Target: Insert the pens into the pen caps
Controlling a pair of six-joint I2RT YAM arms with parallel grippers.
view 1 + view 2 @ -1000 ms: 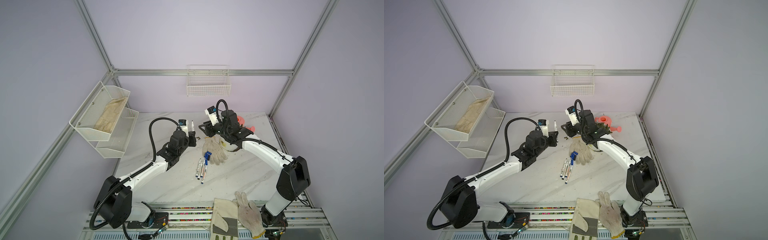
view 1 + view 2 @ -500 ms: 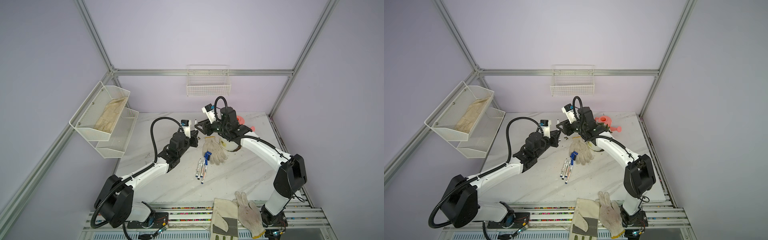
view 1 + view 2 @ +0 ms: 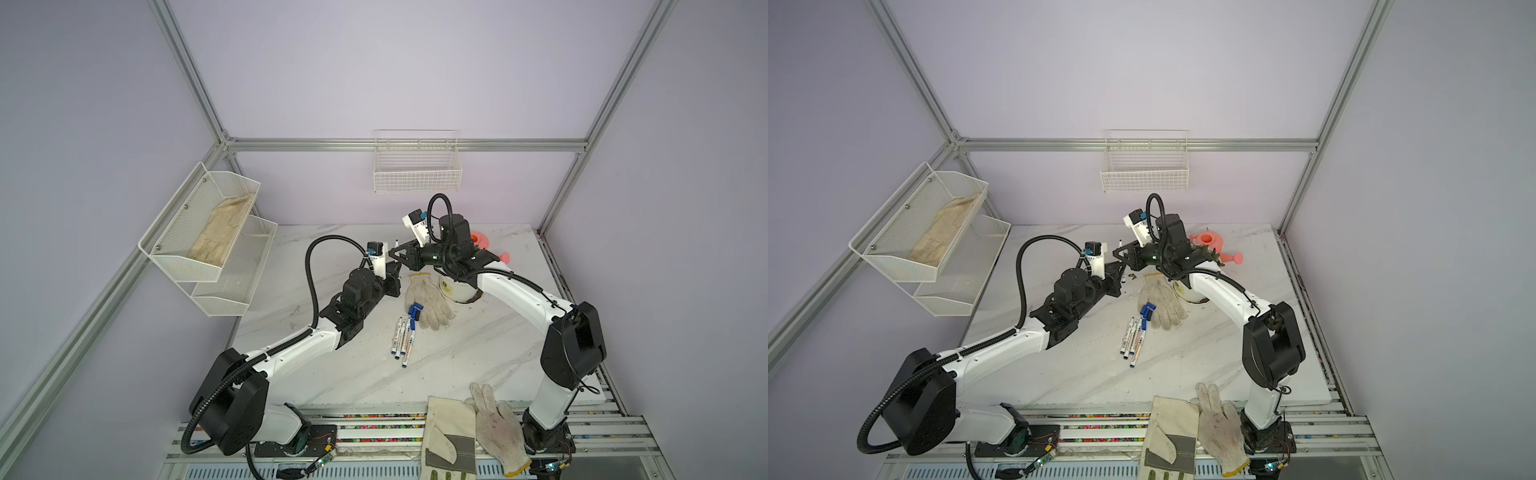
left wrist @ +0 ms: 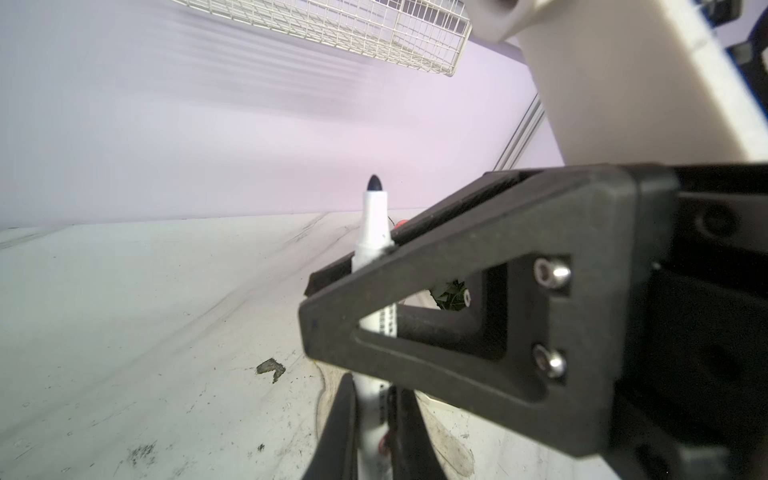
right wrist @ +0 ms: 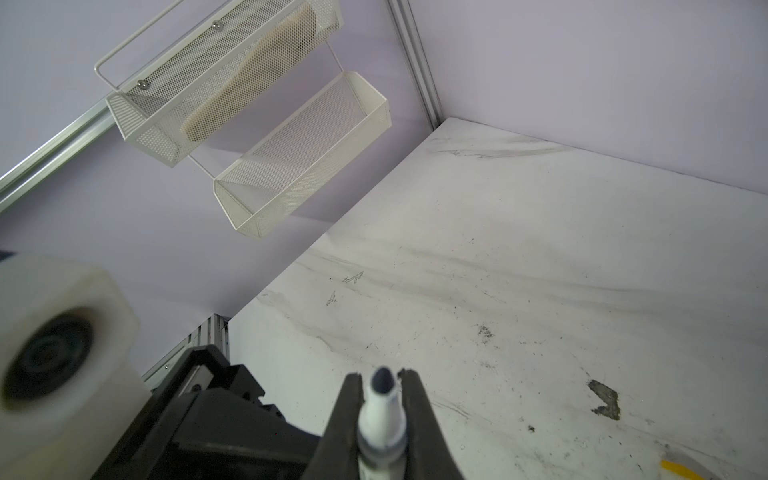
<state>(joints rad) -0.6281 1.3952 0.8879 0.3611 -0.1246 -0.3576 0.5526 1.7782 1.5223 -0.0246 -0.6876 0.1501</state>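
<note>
You seem mid-handover: left pincer (image 4: 374, 424) clamps the pen (image 4: 374, 224), right pincer (image 5: 380, 386) pinches it just above. Next, release left, then grip the pen with it again before right lets go.

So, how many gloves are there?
4: a knitted glove by the pens, a second knitted glove and a work glove at the front edge, a worn glove in the upper mesh basket.

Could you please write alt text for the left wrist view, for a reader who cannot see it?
An uncapped white pen with a dark tip stands upright, gripped low by the left gripper, while the right gripper clamps its barrel higher up. Behind are a scuffed marble table and a wire basket on the lilac wall.
</note>
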